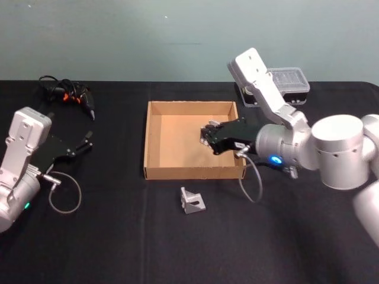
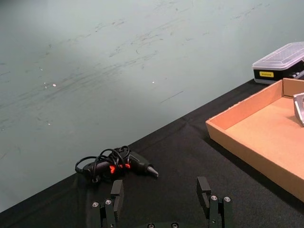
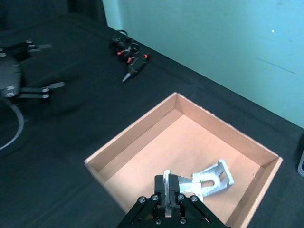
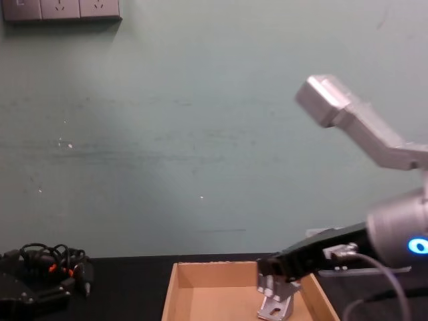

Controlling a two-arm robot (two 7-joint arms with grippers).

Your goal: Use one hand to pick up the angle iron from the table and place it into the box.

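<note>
- Releasing now could go wrong: the right gripper (image 1: 207,135) hangs over the box (image 1: 195,173), near its right wall, jaws clamped on one flange of an angle iron (image 3: 213,178). If let go above the floor, it may bounce or tip against that wall.
- A second angle iron (image 1: 192,201) lies on the desk (image 1: 118,236) just in front of the box.
- The left gripper (image 2: 160,186) sits parked well left of the box, jaws apart.
- Hard to make out: whether the held piece touches the box floor; the jaws hide the gripped flange.
</note>
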